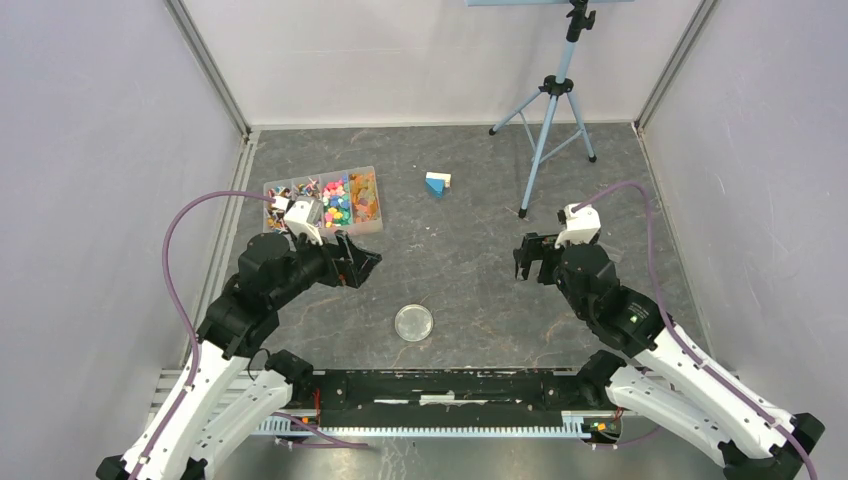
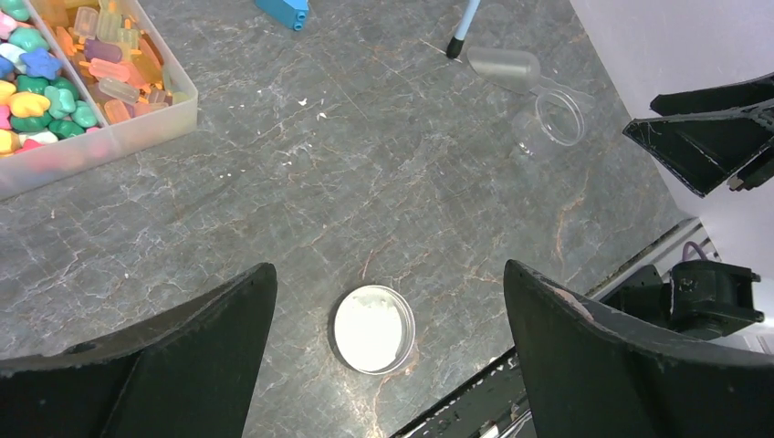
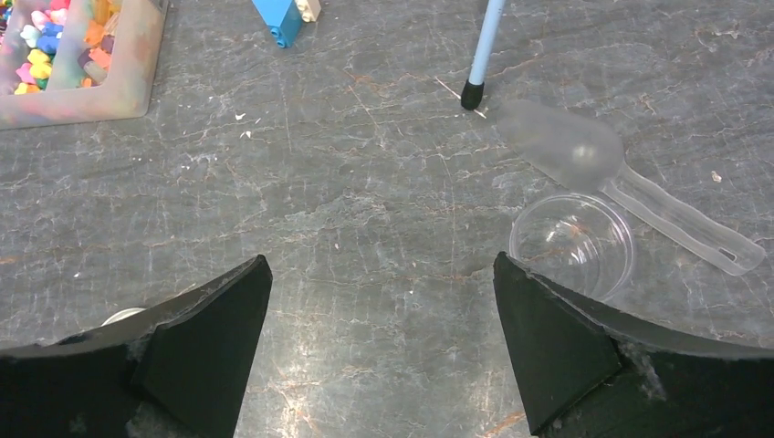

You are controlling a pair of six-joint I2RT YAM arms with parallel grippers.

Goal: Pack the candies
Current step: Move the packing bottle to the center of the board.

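Note:
The candies (image 1: 338, 200) are small multicoloured sweets lying in a clear divided tray (image 1: 372, 228) at the back left. They also show at the top left of the left wrist view (image 2: 41, 91) and of the right wrist view (image 3: 41, 41). A clear cup (image 3: 572, 242) stands beside a clear scoop (image 3: 584, 155); both also show in the left wrist view, the cup (image 2: 559, 117) and the scoop (image 2: 507, 66). My left gripper (image 1: 355, 262) (image 2: 390, 274) is open and empty, behind and to the left of a round clear lid (image 2: 372, 328). My right gripper (image 1: 530, 258) (image 3: 381, 265) is open and empty, just left of the cup.
The lid (image 1: 414, 322) lies at the front centre. A blue-and-white block (image 1: 437, 183) lies behind the middle. A tripod (image 1: 545, 110) stands at the back right, one foot (image 3: 473, 91) close to the scoop. Walls enclose the table on three sides.

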